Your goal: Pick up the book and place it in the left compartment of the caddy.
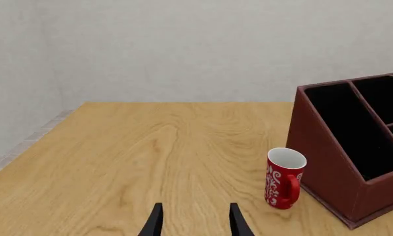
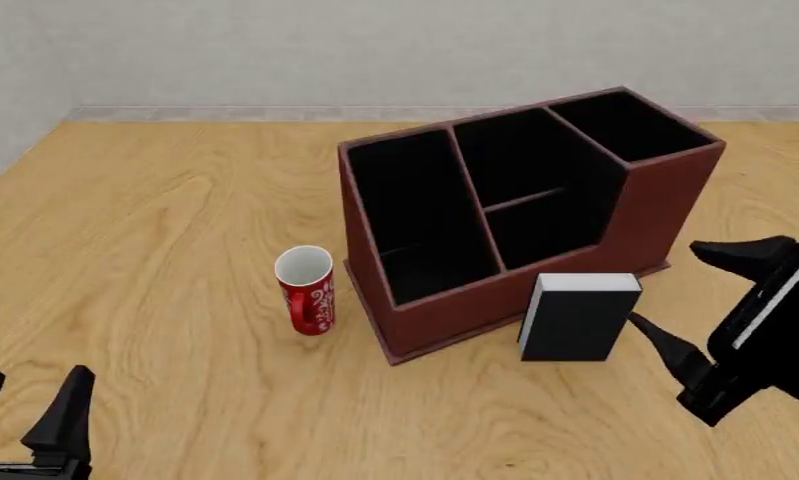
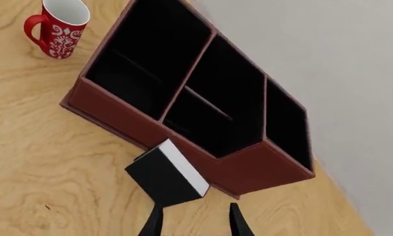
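The book, black with a white page strip on top, stands upright on the table against the caddy's front wall. The same book shows just beyond the fingertips in the right wrist view. My right gripper is open just right of the book, holding nothing. The caddy's left compartment is a long black slot at the end nearest the mug, with nothing in it. My left gripper is open at the near left, far from the book. The caddy also lies to one side of the left gripper.
A red mug with white patterns stands upright just left of the caddy's left end. The caddy's middle slot has a crossbar, and a small end slot lies at its right. A wall rises behind the table's far edge.
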Robot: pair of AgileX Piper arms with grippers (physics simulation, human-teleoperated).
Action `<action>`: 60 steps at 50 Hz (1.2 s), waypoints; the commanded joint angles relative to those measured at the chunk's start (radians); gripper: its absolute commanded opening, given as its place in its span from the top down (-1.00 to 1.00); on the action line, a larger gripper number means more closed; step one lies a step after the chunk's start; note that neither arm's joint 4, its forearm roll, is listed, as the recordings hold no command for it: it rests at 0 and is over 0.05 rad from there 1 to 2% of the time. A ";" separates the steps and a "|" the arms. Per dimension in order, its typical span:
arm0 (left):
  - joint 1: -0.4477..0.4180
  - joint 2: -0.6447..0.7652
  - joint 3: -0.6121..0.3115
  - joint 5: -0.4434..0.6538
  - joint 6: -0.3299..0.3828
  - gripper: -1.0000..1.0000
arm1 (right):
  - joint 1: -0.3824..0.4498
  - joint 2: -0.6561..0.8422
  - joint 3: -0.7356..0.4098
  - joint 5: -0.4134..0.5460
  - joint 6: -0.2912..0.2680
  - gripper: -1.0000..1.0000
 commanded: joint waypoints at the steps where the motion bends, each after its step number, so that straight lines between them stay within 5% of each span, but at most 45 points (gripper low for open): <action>1: 0.000 0.000 0.000 0.000 0.000 -1.00 | 0.008 0.113 -0.083 0.073 -0.090 -1.00; 22: 0.000 0.000 0.000 0.000 0.000 -1.00 | 0.034 0.293 -0.266 0.218 -0.207 -1.00; 46: 0.000 0.000 0.000 0.000 0.000 -1.00 | 0.070 0.513 -0.302 0.183 -0.252 -1.00; 60: 0.000 0.000 0.000 0.000 0.000 -1.00 | 0.013 0.574 -0.327 0.196 -0.317 -1.00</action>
